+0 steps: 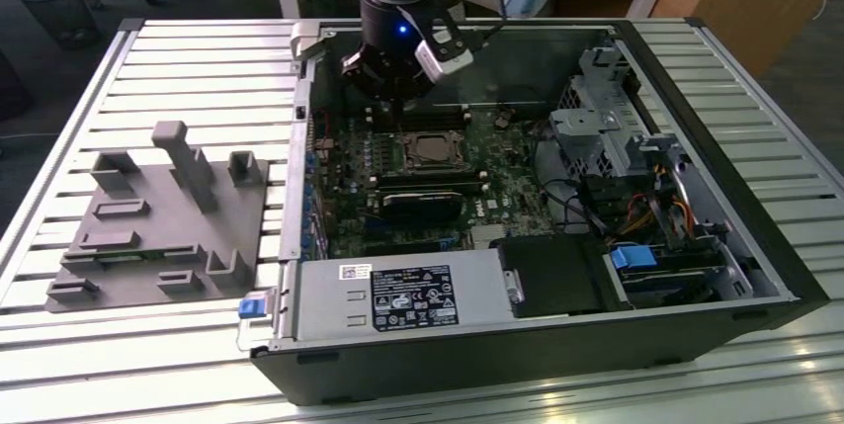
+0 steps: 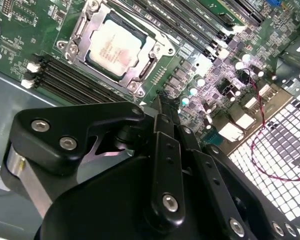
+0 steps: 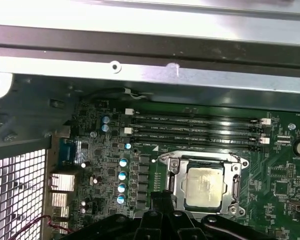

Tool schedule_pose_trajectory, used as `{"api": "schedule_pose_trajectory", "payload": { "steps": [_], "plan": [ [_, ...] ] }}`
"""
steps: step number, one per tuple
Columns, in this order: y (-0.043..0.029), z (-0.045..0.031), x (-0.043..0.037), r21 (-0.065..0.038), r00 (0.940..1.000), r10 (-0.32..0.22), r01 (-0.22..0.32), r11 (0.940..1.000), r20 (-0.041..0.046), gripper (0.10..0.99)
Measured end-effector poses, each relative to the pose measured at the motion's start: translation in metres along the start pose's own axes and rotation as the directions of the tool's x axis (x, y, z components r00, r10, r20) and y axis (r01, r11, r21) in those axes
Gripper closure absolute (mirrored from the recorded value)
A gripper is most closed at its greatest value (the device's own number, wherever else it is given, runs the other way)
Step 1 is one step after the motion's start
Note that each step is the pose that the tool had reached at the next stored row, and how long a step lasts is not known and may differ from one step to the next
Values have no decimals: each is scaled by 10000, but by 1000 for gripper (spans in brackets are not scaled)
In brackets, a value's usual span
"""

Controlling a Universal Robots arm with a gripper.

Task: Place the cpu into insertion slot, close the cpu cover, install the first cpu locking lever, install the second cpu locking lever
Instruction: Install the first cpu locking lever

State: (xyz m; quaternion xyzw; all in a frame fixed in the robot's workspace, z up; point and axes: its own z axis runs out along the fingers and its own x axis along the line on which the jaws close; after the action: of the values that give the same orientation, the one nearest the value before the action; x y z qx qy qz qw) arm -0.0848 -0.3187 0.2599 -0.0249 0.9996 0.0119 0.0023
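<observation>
Already cpu seated, cpu cover down — gripper pressed together, empty, just beside cpu cover; likely locking stage — needs precise downward push.

Over the cpu the room is open. Low memory slots lie at its far side, and a black block stands close at its near side.

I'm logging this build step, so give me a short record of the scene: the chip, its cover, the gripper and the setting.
cpu: silvery top up, showing through the cover's window
cpu cover: down flat around the cpu
gripper: above the green motherboard, near the cover's edge; contact unclear
setting: open computer case on a slatted table
</observation>
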Motion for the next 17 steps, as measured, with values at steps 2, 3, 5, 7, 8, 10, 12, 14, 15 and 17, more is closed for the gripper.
{"api": "schedule_pose_trajectory", "payload": {
  "steps": [2,3,5,7,8,10,12,14,15,17],
  "plan": [
    [1,1,13,-1,10000,0,0,10000,0,980],
    [1,1,20,-1,10000,0,0,10000,0,980],
    [3,2,43,1,10000,0,0,10000,-1,980],
    [6,3,66,0,10000,0,0,10000,0,980],
    [7,3,79,0,10000,0,0,10000,-1,980],
    [9,5,105,-1,10000,0,0,10000,0,980],
    [13,6,134,0,10000,0,0,10000,0,980],
    [16,8,164,0,10000,1,-1,10000,-1,980],
    [18,8,181,0,10000,0,0,10000,0,980],
    [24,11,214,-1,10000,-1,1,10000,1,980]
  ]
}}
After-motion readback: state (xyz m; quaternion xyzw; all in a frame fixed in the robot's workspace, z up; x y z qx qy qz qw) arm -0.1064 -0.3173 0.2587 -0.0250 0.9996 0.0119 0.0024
